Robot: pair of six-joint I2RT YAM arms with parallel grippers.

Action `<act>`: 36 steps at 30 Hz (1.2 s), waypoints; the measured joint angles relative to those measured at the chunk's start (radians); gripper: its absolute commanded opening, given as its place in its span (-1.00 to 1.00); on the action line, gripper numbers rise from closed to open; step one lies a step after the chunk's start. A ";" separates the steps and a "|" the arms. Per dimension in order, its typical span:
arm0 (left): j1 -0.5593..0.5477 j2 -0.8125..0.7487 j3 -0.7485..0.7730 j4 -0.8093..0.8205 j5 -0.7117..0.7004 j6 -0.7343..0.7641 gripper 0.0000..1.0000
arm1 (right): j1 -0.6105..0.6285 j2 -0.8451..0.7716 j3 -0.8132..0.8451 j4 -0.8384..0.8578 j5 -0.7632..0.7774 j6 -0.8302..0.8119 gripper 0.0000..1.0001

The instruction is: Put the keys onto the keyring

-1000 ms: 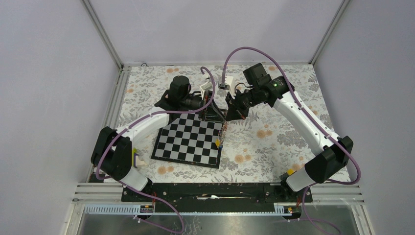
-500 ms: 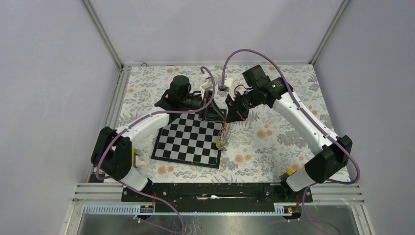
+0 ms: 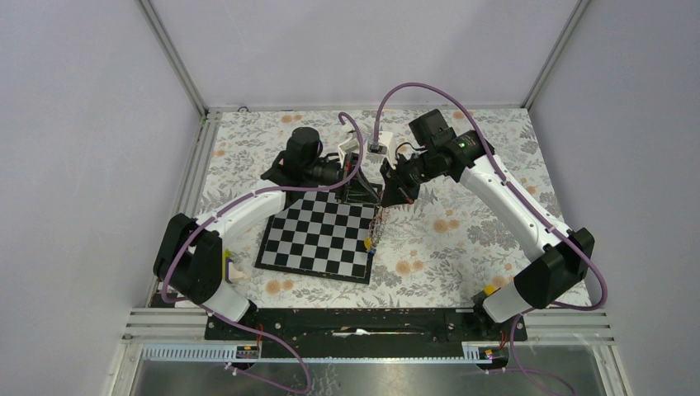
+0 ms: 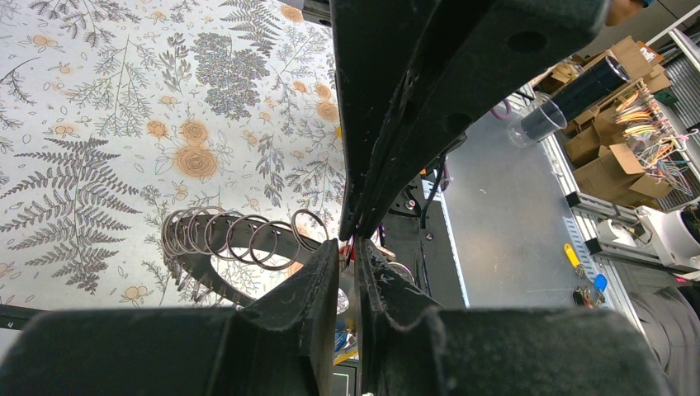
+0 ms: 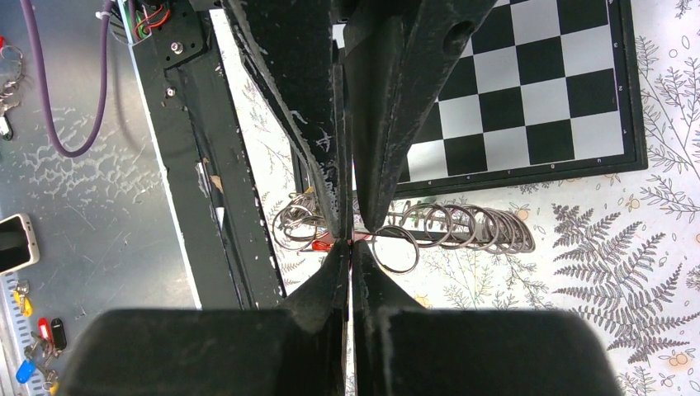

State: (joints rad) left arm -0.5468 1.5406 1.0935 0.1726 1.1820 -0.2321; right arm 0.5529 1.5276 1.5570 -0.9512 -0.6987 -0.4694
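Meeting tip to tip beside flat curved keyring [image 4: 202, 276] — right fingers [image 5: 326, 289] shut, left fingers [image 4: 318, 280] barely parted, hold unclear.

Left arm [image 3: 235, 213]: reaches from lower left toward frame centre, elbow bent.
Right arm [image 3: 508, 194]: reaches from lower right toward centre, wrist turned left.
Left gripper [image 4: 351, 257]: fingers nearly together, thin slit between.
Right gripper [image 5: 350, 247]: fingers pressed together, tip to tip with the other gripper.

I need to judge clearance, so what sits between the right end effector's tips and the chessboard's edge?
In the right wrist view, a row of overlapping metal wire loops runs from the right end effector alongside the chessboard, over the floral cloth.
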 measured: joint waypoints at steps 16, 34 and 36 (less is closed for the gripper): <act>0.000 0.000 0.000 -0.008 0.004 0.015 -1.00 | 0.000 0.000 0.000 0.013 0.002 0.003 -1.00; 0.000 -0.006 0.004 -0.031 0.017 -0.011 -1.00 | -0.067 -0.043 -0.033 0.071 -0.089 0.032 -0.17; 0.002 -0.006 -0.002 0.037 0.022 -0.078 -1.00 | -0.093 -0.070 -0.057 0.095 -0.126 0.043 -0.16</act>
State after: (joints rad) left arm -0.5446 1.5341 1.0916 0.2096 1.2041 -0.3099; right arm 0.4599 1.4578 1.5002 -0.8562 -0.8242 -0.4259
